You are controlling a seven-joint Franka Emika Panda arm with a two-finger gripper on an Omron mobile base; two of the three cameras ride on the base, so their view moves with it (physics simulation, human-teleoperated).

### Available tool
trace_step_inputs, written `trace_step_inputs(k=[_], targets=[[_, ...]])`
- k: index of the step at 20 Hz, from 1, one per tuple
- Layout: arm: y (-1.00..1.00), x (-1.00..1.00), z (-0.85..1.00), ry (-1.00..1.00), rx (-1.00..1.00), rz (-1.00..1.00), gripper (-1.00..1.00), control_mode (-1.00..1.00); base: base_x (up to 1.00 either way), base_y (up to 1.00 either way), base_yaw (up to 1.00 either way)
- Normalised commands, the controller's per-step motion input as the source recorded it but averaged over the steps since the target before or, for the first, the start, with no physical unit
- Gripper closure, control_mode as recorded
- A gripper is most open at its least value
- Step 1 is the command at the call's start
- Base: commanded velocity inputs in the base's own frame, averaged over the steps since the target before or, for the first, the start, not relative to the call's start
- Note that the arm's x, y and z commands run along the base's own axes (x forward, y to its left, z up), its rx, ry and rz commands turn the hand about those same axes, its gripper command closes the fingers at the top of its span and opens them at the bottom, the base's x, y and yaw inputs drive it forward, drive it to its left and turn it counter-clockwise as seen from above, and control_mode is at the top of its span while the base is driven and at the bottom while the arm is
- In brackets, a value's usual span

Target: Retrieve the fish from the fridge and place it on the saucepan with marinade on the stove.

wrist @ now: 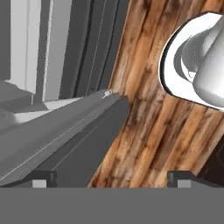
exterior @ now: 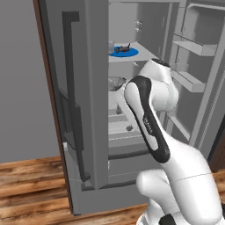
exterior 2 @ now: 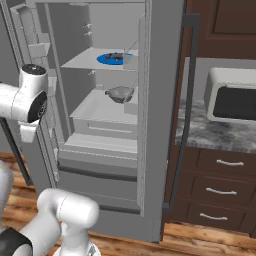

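Note:
The fridge (exterior: 88,88) stands with both doors swung wide. On its upper shelf the small dark fish (exterior: 124,47) (exterior 2: 116,56) lies on a round blue plate (exterior: 123,52) (exterior 2: 111,59). My arm is folded in front of the open compartment and in front of that shelf. In the hand view my gripper (wrist: 111,178) is open with nothing between its fingertips (wrist: 43,177). It looks down at the fridge's lower edge (wrist: 65,131) and the wooden floor (wrist: 144,131). The saucepan with marinade and the stove are out of view.
A grey faceted bowl (exterior: 115,82) (exterior 2: 120,93) sits on the shelf below the plate. The right door's bins (exterior: 193,48) jut out beside my arm. A microwave (exterior 2: 232,102) stands on a stone counter (exterior 2: 215,132) over dark drawers (exterior 2: 220,190), right of the fridge.

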Motion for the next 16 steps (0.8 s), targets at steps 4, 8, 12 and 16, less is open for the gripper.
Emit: trace_step_inputs(k=[4, 8, 12, 16], targets=[[-0.35, 0.6, -0.28, 0.0, 0.58, 0.0, -1.0, -1.0, 0.0, 0.0, 0.0], [0.0, 0.55, -0.74, 0.02, 0.24, 0.06, -1.0, -1.0, 0.0, 0.0, 0.0], [0.13, 0.65, -0.71, 0.04, 0.13, 0.05, -1.0, -1.0, 0.0, 0.0, 0.0], [0.32, 0.72, -0.11, 0.09, 0.0, 0.08, -1.0, -1.0, 0.0, 0.0, 0.0]])
